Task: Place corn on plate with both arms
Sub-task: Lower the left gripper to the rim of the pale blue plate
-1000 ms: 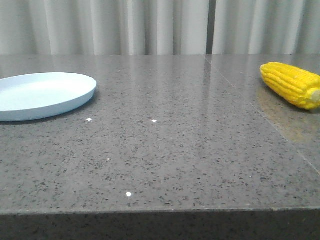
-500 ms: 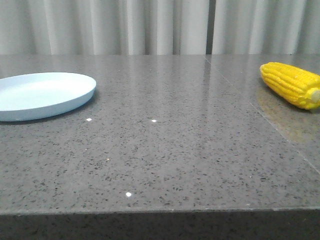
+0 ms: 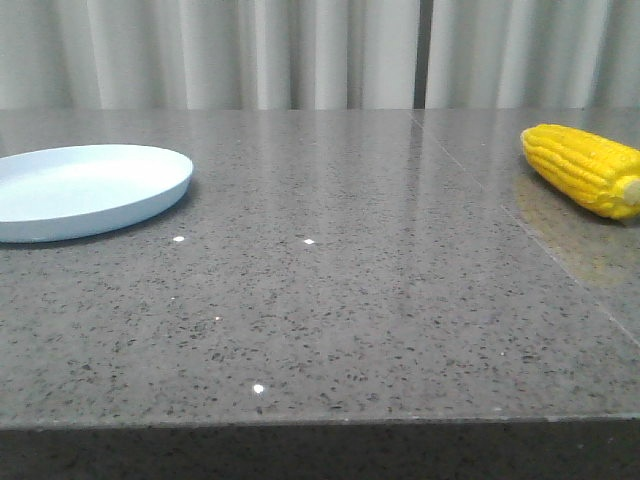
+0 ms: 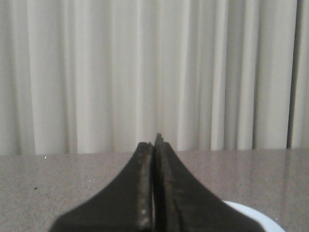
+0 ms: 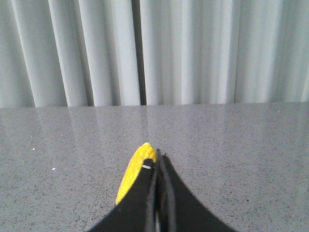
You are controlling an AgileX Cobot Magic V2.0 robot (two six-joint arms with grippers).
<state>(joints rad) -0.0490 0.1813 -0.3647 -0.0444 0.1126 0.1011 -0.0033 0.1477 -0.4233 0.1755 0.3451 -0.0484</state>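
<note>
The corn [image 3: 585,168] sits far right on the table [image 3: 330,300], well apart from the plate [image 3: 85,190]. Both grippers, left [image 4: 153,145] and right [image 5: 157,164], are pressed together, empty. Cob looks stiff, light, bumpy but rolly, so grab mid-cob across the kernels.

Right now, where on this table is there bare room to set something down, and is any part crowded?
The widest free patch is the grey table between the plate at the left and the corn at the far right, running to the near edge. The plate's own surface is bare too. Nothing looks crowded; only the left and right rear are taken.
</note>
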